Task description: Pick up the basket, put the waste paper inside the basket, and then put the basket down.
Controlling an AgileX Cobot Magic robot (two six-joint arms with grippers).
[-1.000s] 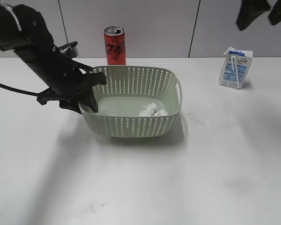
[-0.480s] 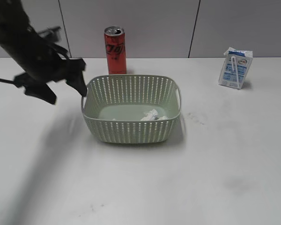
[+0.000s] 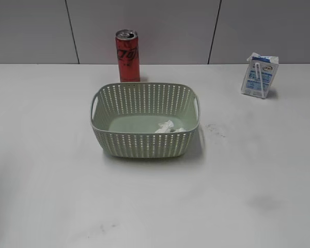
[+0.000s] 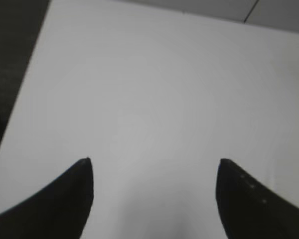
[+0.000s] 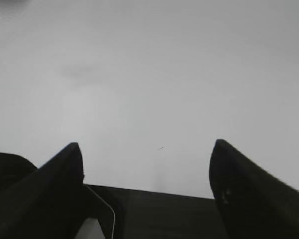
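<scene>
The pale sage-green basket (image 3: 144, 142) stands flat on the white table in the middle of the exterior view. The white waste paper (image 3: 167, 126) lies inside it at the right of its floor. Neither arm shows in the exterior view. In the left wrist view my left gripper (image 4: 154, 162) is open and empty over bare table. In the right wrist view my right gripper (image 5: 147, 145) is open and empty over bare table near its edge. A sliver of the basket shows at the right edge of the left wrist view.
A red drink can (image 3: 127, 55) stands just behind the basket. A blue-and-white milk carton (image 3: 260, 75) stands at the back right. A grey panelled wall runs behind the table. The table's left edge (image 4: 25, 94) shows in the left wrist view.
My left gripper let go of the basket's left rim, drew away to the left and left the exterior view. The basket settled flat on the table with the paper inside.
</scene>
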